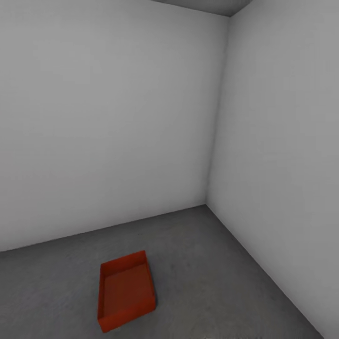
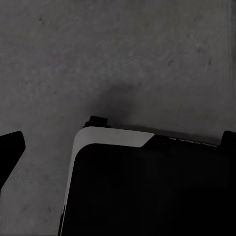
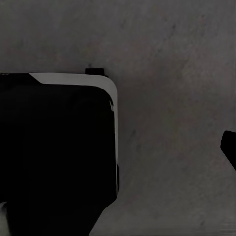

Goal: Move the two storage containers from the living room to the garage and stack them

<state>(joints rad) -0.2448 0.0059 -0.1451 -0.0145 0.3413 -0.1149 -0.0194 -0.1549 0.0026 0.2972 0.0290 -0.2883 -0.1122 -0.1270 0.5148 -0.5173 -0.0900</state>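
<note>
Bin (image 1: 126,296) on the grey concrete floor (image 1: 212,263) of a bare room — red-orange, rectangular, open top, nothing inside. It sits low in the head view, a bit left of centre, turned at a slight angle to the walls. Back wall (image 1: 103,117) and right wall (image 1: 282,141) are plain grey-white and meet in a corner right of centre; the bin is well apart from both.

Left wrist view: mottled grey floor (image 2: 118,54) with a dark robot body panel (image 2: 152,191), pale rounded edge along its top, and a soft shadow on the floor above it. A dark tip (image 2: 10,150) shows at one edge, possibly a finger — cannot tell whether the left pincer is spread or closed.

Right wrist view: same floor (image 3: 172,73), a dark panel (image 3: 54,152) with a pale edge, a small dark tip (image 3: 230,147) at the frame edge. Right pincer state cannot be told either.
</note>
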